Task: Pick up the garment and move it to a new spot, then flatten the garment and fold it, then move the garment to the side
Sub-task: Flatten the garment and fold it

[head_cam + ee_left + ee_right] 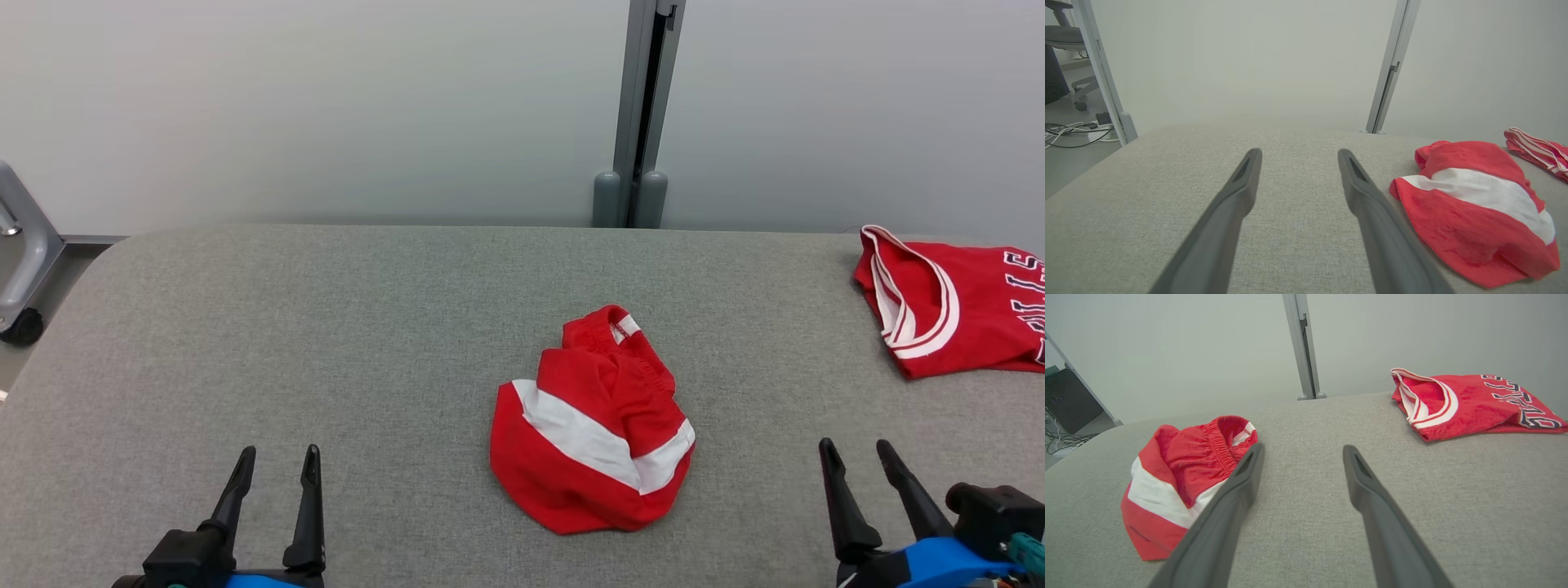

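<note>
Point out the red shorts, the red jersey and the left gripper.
red shorts [584, 437]: head view, on the white stripe.
red jersey [980, 310]: head view, on red fabric beside the neck trim.
left gripper [279, 453]: head view, midway between its fingertips.

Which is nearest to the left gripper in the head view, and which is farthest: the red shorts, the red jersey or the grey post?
1. The red shorts: middle of the table, to the right of the left gripper.
2. The grey post, behind the table's far edge, and the red jersey, at the far right: both are plainly farther, and the jersey is farthest.
</note>
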Motion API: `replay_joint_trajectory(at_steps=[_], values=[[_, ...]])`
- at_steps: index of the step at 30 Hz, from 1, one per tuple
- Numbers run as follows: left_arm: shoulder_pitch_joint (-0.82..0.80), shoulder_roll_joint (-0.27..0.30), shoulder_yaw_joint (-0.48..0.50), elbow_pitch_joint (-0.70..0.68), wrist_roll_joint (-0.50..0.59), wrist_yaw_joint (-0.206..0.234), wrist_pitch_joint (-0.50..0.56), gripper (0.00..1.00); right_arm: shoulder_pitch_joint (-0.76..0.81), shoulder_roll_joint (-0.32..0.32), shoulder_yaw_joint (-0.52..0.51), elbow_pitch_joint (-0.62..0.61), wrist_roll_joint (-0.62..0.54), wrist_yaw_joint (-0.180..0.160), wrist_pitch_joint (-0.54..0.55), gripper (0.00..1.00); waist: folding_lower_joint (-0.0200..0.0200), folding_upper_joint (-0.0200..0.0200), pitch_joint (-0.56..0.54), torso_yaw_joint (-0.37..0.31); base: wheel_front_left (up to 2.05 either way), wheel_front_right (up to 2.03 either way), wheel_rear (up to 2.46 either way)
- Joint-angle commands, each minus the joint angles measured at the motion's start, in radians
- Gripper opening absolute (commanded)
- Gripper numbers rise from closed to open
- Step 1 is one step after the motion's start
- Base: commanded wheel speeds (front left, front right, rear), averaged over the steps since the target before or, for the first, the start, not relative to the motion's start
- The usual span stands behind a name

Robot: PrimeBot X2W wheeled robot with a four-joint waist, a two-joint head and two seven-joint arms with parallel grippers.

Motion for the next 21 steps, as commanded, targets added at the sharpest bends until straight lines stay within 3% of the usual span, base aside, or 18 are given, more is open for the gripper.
replay_joint_trajectory(at_steps=[1, 6, 15, 21], values=[[-0.015, 0.001, 0.005, -0.003, -0.004, 0.003, 0.000, 1.00, 0.002, -0.001, 0.008, -0.005, -0.009, 0.000, 0.004, 1.00, 0.0000, -0.0001, 0.001, 0.001, 0.00, 0.00, 0.00], [-0.028, -0.003, 0.002, -0.005, -0.014, -0.003, 0.001, 1.00, -0.081, -0.001, 0.085, 0.006, 0.007, 0.000, 0.095, 1.00, 0.0000, -0.0001, 0.011, 0.011, 0.00, 0.00, 0.00], [-0.063, -0.018, -0.017, -0.010, -0.015, -0.015, 0.000, 1.00, -0.330, -0.015, 0.147, 0.199, 0.086, 0.000, 0.442, 1.00, 0.0000, -0.0001, 0.059, 0.099, 0.00, 0.00, 0.00], [-0.087, -0.021, -0.022, -0.017, -0.010, -0.022, -0.004, 1.00, -0.418, -0.063, 0.134, 0.310, 0.086, 0.000, 0.471, 1.00, 0.0000, -0.0001, 0.095, 0.158, 0.00, 0.00, 0.00]])
